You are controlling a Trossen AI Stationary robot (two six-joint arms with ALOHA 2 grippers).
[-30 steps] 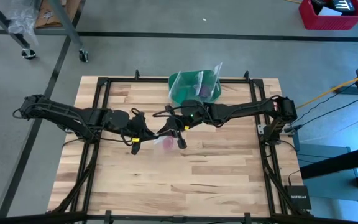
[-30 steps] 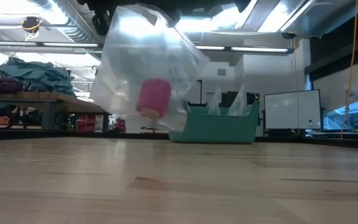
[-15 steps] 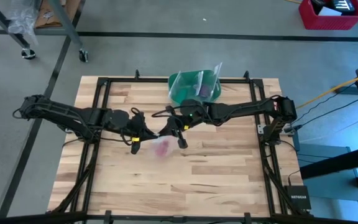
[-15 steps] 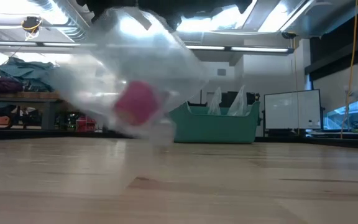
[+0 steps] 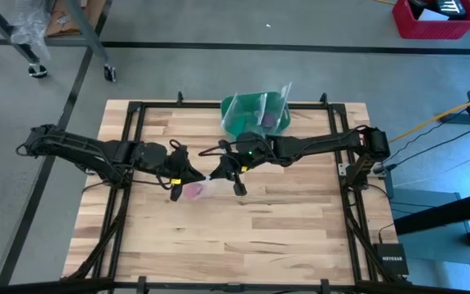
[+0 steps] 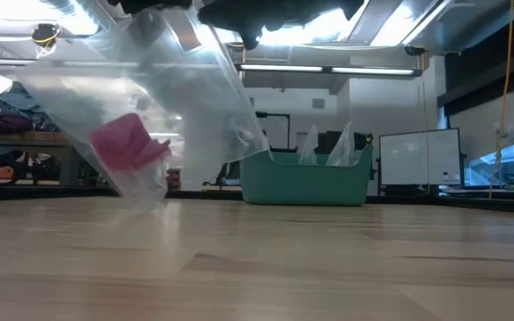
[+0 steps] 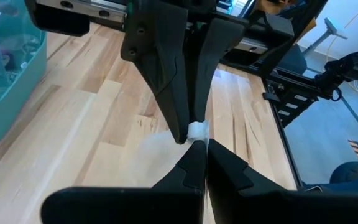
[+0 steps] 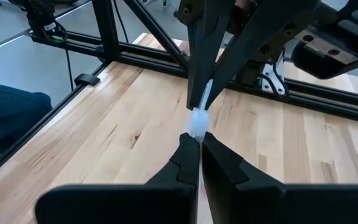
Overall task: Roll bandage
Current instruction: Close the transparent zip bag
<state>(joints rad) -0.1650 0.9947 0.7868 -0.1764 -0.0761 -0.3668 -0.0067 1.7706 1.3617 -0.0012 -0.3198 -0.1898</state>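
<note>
Bandage [image 6: 125, 143]: small bright pink roll inside a clear plastic bag [image 6: 163, 98]; held in the air above the surface, toward the bag's lower end. In the high view it shows as a pink spot [image 5: 192, 190] just below the point where the two grippers meet.

Clear plastic bag: crinkly, hanging tilted from its top edge; its low corner is close above the wooden surface [image 5: 284, 237], contact not clear. A white bit of its edge [image 7: 197, 130] is pinched between both pairs of fingers; also seen in the right wrist view [image 8: 199, 120].

Left gripper [image 5: 183, 176]: over the middle of the surface, left of centre. Jaws closed tight on the edge of the clear plastic bag.

Right gripper [image 5: 221, 172]: facing the left gripper, tips almost touching it. Jaws likewise closed tight on the same edge of the bag.

Green bowl [image 5: 254, 113]: at the far edge of the surface, just behind the right gripper; clear bags stand in it. In the low view it sits behind and to the right of the hanging bag [image 6: 306, 179].

Surface: light wooden planks in a black frame.
</note>
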